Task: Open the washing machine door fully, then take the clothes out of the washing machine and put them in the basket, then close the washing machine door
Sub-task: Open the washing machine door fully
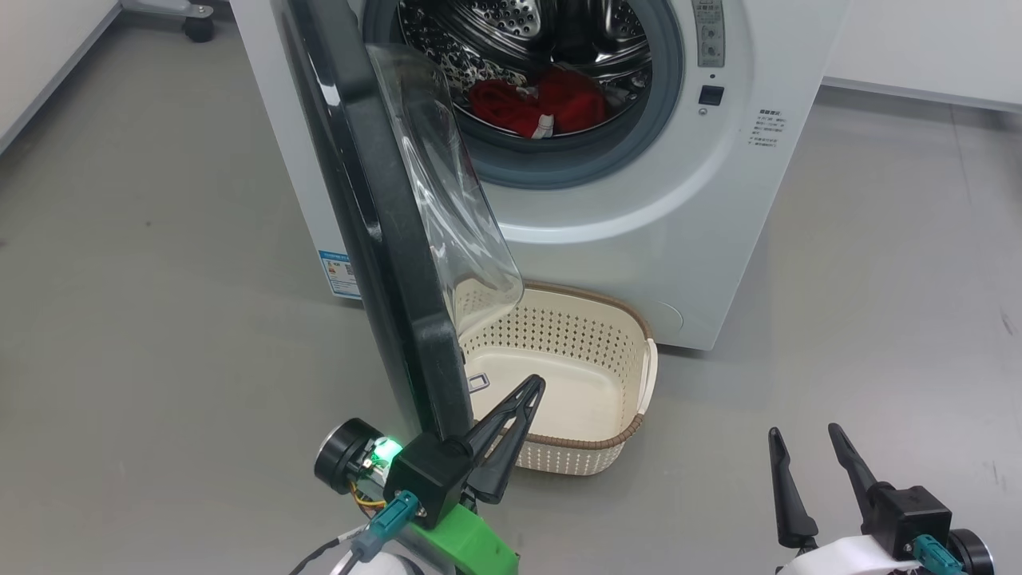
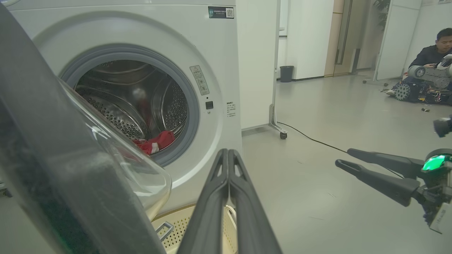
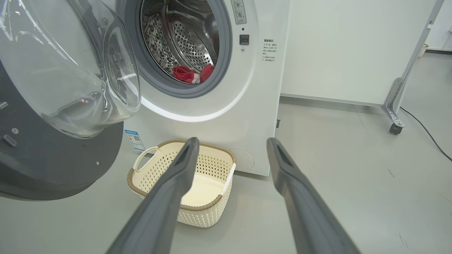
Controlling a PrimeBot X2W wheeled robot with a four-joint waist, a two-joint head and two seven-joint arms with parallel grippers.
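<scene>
The washing machine (image 1: 639, 239) is a white front-loader with a grey gasket (image 1: 559, 172) round a perforated steel drum (image 1: 495, 24). Its door (image 1: 375, 239), glossy black with a bulging clear glass bowl (image 1: 447, 200), stands swung out from the machine's front. The clothes (image 1: 535, 104), a bright red bundle with a scrap of white, lie low in the machine's drum. The basket (image 1: 575, 459), cream, perforated and brown-rimmed, sits on the floor (image 1: 160, 279) just before the machine. The left pincer (image 1: 533, 386) is pressed closed on nothing; the right pincer (image 1: 803, 435) gapes wide, holding nothing.
</scene>
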